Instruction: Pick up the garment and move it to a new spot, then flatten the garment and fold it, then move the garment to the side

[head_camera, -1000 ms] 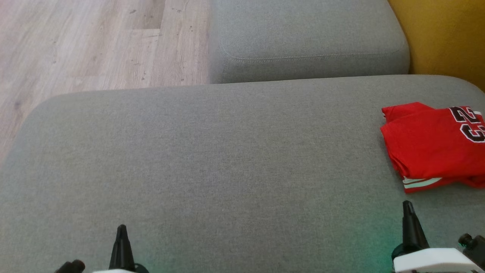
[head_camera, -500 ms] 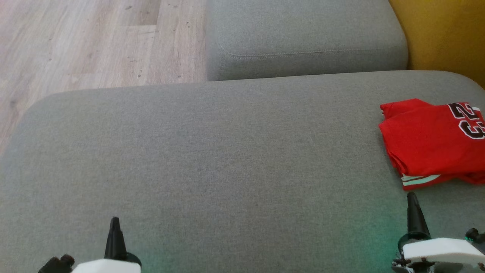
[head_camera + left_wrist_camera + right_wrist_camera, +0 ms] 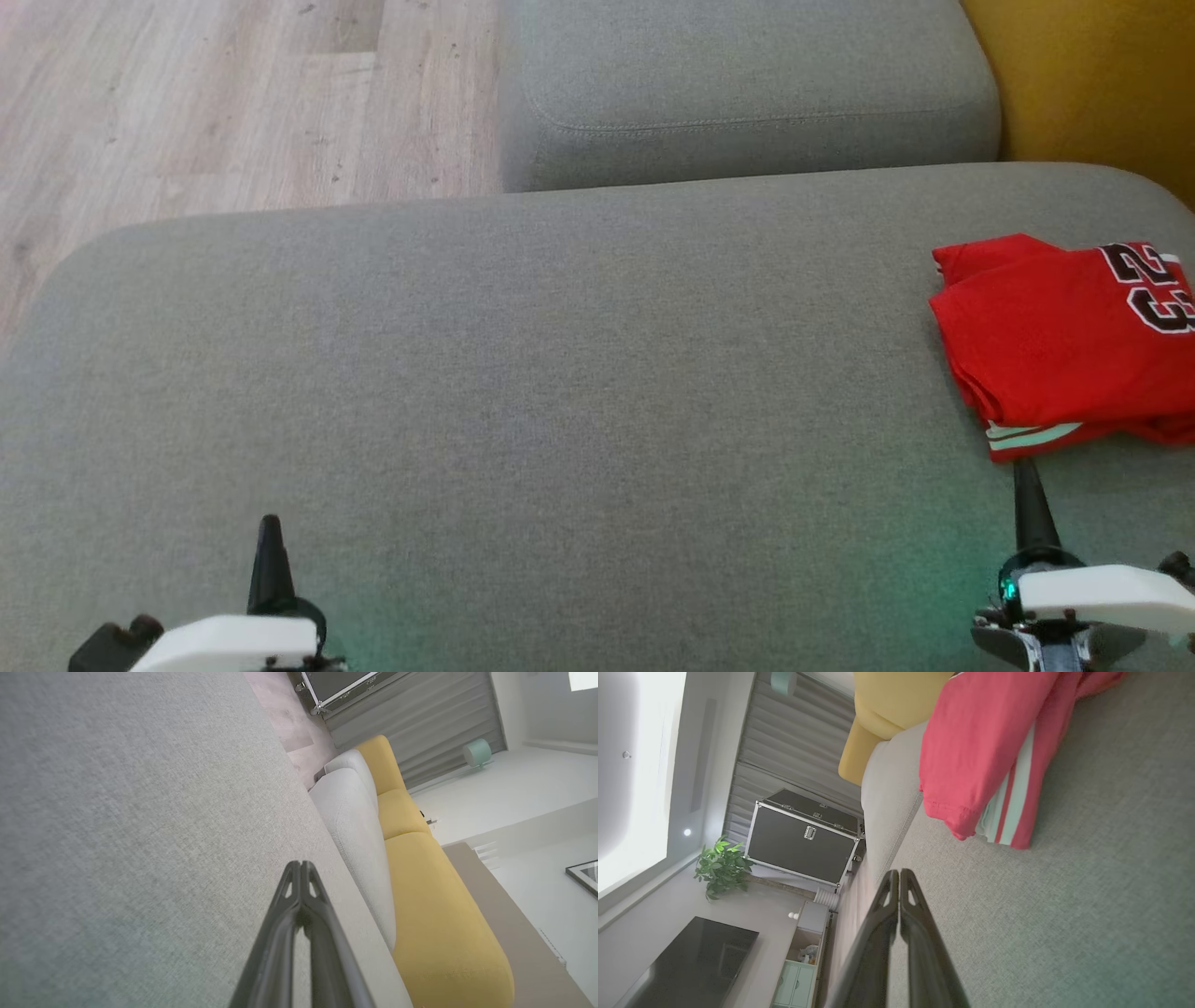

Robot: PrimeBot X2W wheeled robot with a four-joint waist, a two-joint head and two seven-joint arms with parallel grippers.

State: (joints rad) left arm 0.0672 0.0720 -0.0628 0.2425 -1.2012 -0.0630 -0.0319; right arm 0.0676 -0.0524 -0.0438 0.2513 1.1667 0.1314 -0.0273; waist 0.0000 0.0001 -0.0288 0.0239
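The folded red shirt [image 3: 1055, 345] with a black 23 lies at the right end of the grey couch [image 3: 560, 373], with the left end effector [image 3: 270, 523] and right end effector [image 3: 1026, 469] both pinched together, empty.

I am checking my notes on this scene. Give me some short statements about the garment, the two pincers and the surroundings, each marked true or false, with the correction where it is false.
1. The red garment lies folded near the right end of the grey cushion. True.
2. The right pincer is holding the garment. False: its fingers are shut on nothing, and its tip stops short of the garment's striped edge.
3. The left pincer is wide open. False: its two fingers are closed together above bare cushion.
4. The garment bears black digits with white outlines. True.
5. The floor beyond the cushion is dark carpet. False: it is pale wood.
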